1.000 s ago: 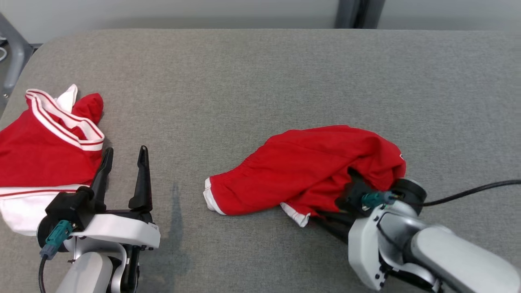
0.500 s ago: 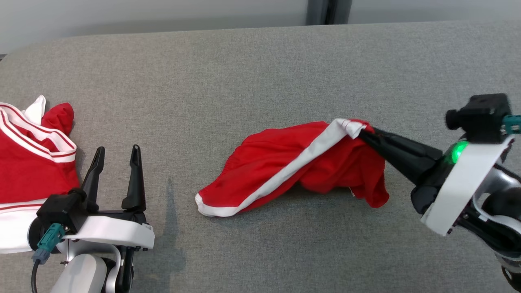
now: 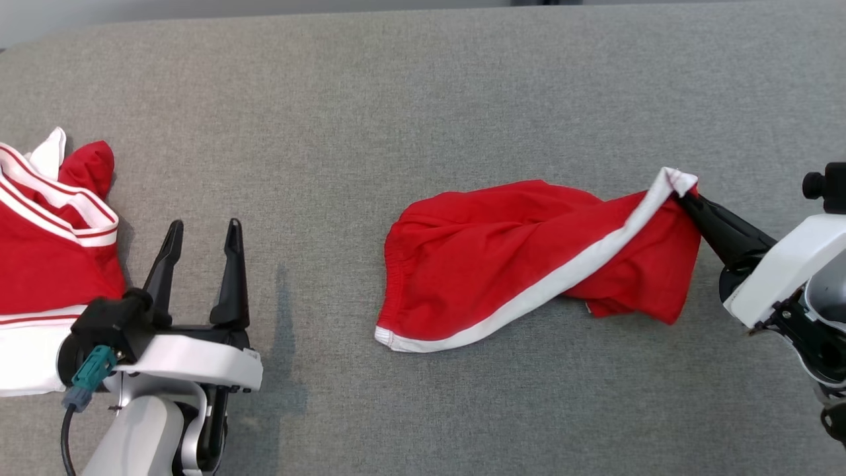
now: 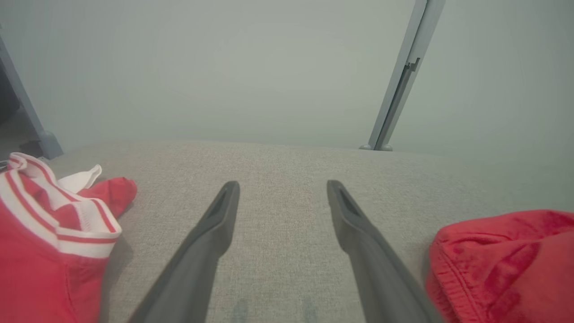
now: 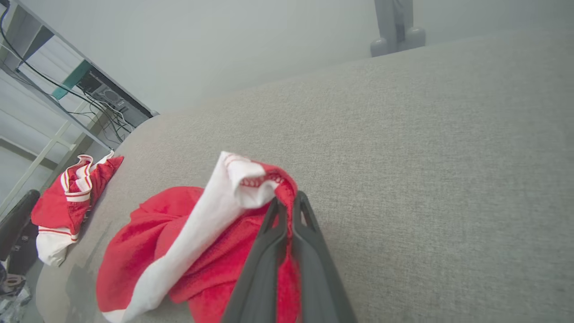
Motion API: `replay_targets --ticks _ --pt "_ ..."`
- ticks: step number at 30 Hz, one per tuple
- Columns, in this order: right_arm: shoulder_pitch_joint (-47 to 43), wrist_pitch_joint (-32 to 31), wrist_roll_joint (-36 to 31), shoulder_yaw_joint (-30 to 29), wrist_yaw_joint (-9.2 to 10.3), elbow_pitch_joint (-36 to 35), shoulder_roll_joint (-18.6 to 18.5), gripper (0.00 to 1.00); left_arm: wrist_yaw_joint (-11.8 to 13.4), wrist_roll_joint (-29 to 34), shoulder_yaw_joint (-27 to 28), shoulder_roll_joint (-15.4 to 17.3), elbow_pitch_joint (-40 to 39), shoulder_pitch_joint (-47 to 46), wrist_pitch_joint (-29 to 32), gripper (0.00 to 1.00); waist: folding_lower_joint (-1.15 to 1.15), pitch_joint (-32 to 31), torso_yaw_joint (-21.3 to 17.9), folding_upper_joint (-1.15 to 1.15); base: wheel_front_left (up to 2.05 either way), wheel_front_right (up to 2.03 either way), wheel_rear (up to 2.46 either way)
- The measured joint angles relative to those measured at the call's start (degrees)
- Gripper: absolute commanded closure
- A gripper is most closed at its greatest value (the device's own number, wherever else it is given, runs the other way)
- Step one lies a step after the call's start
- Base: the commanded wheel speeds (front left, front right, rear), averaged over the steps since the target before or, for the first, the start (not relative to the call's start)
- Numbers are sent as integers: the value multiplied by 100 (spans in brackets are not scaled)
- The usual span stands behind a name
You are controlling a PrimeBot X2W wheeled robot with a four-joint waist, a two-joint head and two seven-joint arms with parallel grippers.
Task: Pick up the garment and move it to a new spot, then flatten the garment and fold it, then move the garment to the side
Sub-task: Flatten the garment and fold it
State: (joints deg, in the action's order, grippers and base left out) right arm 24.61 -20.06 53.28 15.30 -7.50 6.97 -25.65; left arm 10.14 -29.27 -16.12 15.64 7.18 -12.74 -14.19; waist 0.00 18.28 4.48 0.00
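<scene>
Trim at one corner of the red shorts [image 3: 515, 258] is clamped between the closed fingers of the right gripper [image 3: 684, 194], which holds that white-edged corner raised at the right. The rest of the shorts trails left and lies on the grey fabric surface [image 3: 423, 79] near its middle. The left gripper [image 3: 203, 228] sits at the near left with its fingers spread wide apart and nothing between them. A second red-and-white garment [image 3: 46, 244] lies just to its left.
</scene>
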Motion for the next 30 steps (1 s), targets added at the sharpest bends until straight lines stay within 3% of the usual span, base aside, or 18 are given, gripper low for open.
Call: replay_targets --ticks 4,5,6,7,13,19,24,30 --pt "153 403 47 222 0 591 123 100 -27 2 -42 -7 25 -97 2 0 0 88 37 0 0 0 0" --pt "175 503 67 281 0 700 138 71 -34 2 -51 -8 33 -99 2 0 0 100 44 0 0 0 0" --pt "185 613 116 322 0 790 157 12 -34 2 -59 -7 43 -100 2 0 0 105 46 0 0 0 0" --pt "189 720 152 370 0 870 178 0 -34 2 -63 -7 53 -104 2 0 0 102 45 0 0 0 0" --pt "-3 1397 286 464 0 1287 179 0 -35 2 -94 2 129 -106 4 0 0 -37 6 0 0 0 0" --pt "-454 2202 266 201 0 1457 213 0 -14 -8 -88 30 152 -36 10 0 0 -258 -81 0 0 0 0" --pt "-579 3094 -366 -319 0 1428 263 0 55 -36 -34 71 98 110 9 0 0 -433 -180 0 0 0 0" --pt "-582 3376 -1549 -812 0 976 501 0 153 -51 -10 155 16 324 56 0 0 -697 -278 0 0 0 0"
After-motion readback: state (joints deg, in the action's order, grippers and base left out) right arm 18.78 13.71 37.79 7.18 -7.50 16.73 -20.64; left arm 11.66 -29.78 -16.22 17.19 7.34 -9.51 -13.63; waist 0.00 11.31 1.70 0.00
